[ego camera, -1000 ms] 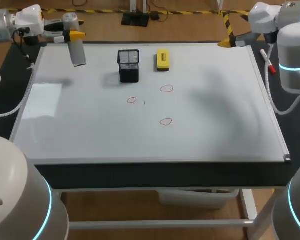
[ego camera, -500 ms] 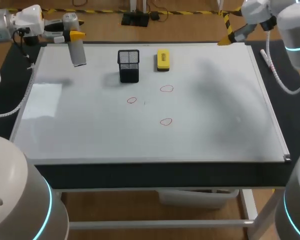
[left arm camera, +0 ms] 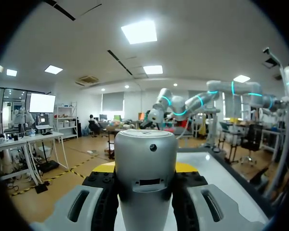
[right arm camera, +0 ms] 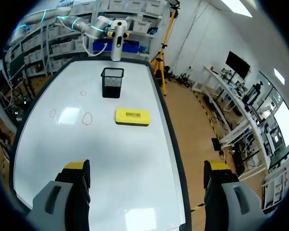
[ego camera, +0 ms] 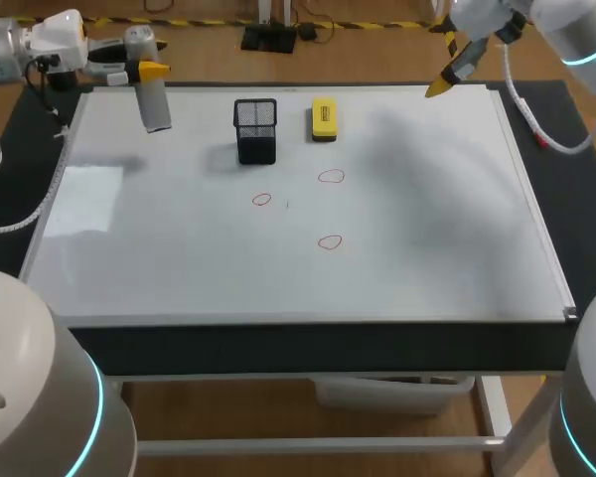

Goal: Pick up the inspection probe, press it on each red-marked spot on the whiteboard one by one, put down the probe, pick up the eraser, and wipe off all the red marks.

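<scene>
My left gripper [ego camera: 147, 72] hangs over the whiteboard's far left corner, shut on the grey inspection probe [ego camera: 155, 103], which points down above the board. In the left wrist view the probe [left arm camera: 145, 178] fills the gap between the fingers of the left gripper [left arm camera: 145, 168]. Three red circles [ego camera: 262, 199] [ego camera: 331, 177] [ego camera: 329, 241] are drawn mid-board. The yellow eraser [ego camera: 324, 118] lies near the far edge. My right gripper [ego camera: 445, 79] is open and empty above the far right edge. In its wrist view the right gripper [right arm camera: 147, 166] has the eraser [right arm camera: 132, 116] well ahead of it.
A black mesh holder [ego camera: 256, 130] stands on the whiteboard [ego camera: 427, 248] just left of the eraser and behind the red circles. In the right wrist view the holder [right arm camera: 111, 82] stands beyond the eraser. The board has a raised frame all round.
My right arm has swung left along the board's far edge, with its gripper now further in from the corner. The left arm and the probe have kept still.
</scene>
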`<move>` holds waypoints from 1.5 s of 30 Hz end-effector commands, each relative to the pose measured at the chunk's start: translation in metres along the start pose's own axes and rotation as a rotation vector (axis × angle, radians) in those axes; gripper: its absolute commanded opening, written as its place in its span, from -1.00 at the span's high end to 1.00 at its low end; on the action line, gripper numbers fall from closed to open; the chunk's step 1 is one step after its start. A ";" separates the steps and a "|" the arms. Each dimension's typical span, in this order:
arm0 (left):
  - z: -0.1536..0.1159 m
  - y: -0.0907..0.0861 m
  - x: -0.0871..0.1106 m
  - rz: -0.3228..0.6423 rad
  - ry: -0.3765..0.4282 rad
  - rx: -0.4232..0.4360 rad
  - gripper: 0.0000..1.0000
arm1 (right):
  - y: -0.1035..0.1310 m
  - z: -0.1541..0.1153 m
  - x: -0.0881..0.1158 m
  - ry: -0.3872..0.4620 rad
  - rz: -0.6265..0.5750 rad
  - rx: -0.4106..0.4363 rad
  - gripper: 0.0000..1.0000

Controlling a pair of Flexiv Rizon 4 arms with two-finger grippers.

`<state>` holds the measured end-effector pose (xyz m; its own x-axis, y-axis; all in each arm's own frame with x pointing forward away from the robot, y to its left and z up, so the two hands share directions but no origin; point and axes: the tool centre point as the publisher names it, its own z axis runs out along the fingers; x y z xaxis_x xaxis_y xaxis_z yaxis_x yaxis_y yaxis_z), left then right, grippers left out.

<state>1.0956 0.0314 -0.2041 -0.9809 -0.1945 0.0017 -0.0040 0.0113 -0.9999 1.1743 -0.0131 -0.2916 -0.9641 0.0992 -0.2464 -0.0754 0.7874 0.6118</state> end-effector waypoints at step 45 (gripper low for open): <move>0.000 -0.001 -0.001 0.000 0.004 0.001 1.00 | 0.013 0.065 0.002 0.685 -0.765 0.505 -1.00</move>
<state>1.0957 0.0313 -0.2041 -0.9809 -0.1944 0.0018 -0.0040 0.0112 -0.9999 1.1866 0.0354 -0.3378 -0.6725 -0.7357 -0.0808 -0.7401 0.6688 0.0706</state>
